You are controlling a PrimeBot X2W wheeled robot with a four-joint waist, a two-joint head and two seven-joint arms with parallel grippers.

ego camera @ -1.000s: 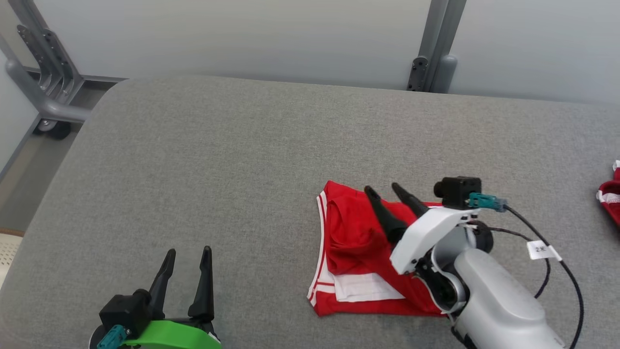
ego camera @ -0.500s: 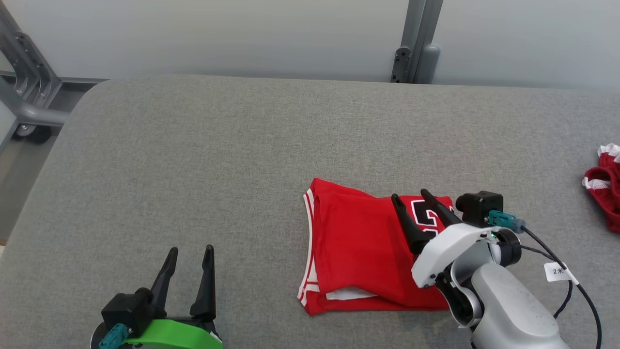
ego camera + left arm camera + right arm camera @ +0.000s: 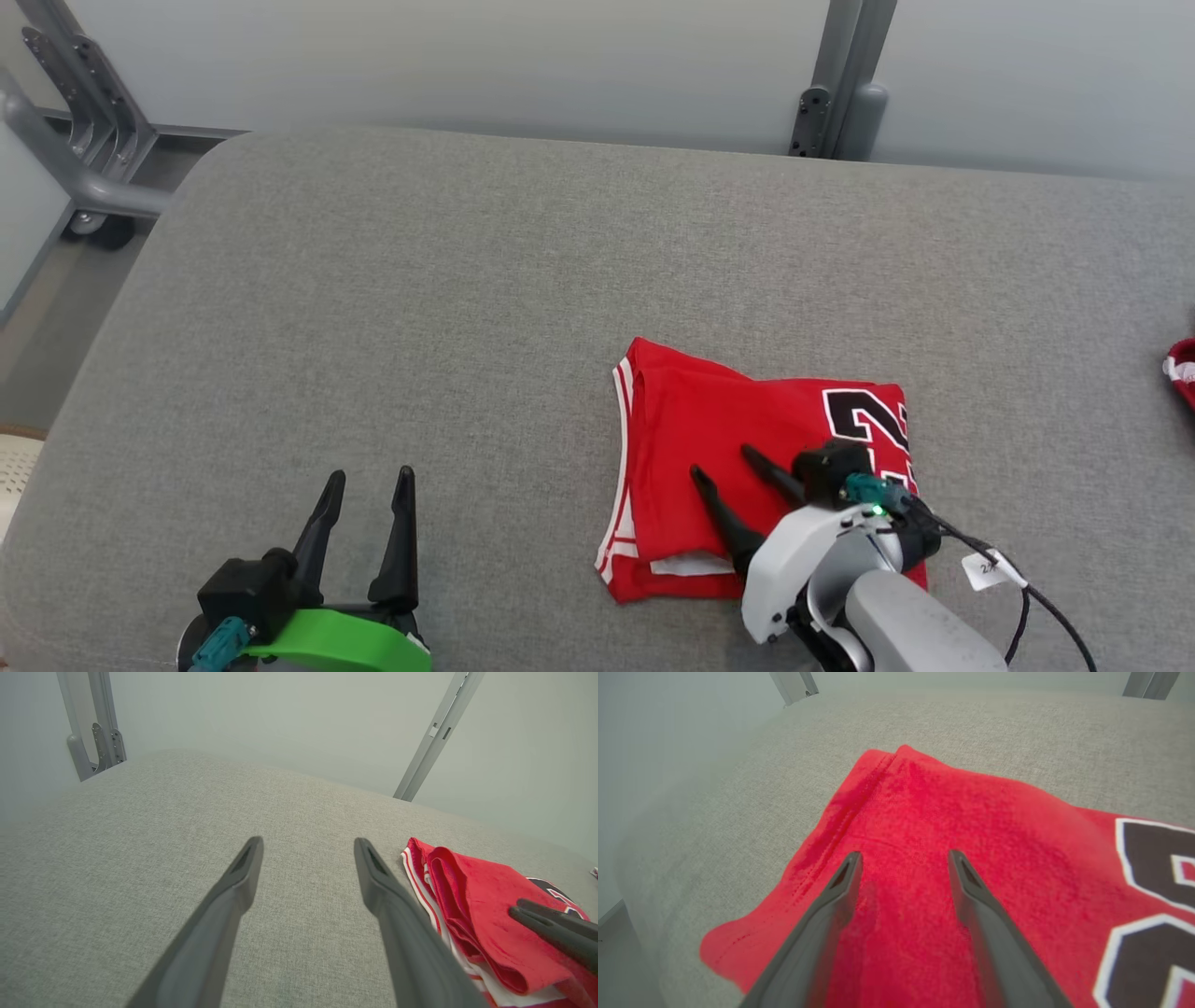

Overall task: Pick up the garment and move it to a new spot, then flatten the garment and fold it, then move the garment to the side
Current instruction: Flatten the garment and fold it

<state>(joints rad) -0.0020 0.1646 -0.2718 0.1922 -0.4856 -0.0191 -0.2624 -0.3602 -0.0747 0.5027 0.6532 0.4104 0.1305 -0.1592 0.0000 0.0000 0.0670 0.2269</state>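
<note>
Head view: folded red jersey with a black number sits right of centre on the grey fabric bench, my right claw spread over its near half, pinching nothing. Left wrist view: left claw spread too, over bare bench. Right wrist view: tips hover over just the top layer, so a pinch here could drag the fold open.

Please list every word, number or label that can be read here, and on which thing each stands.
"2": black digit, outlined white, on the red garment; the digit beside it is cut off and not readable.
White tag behind the right gripper: print too small and blurred to read.
</note>
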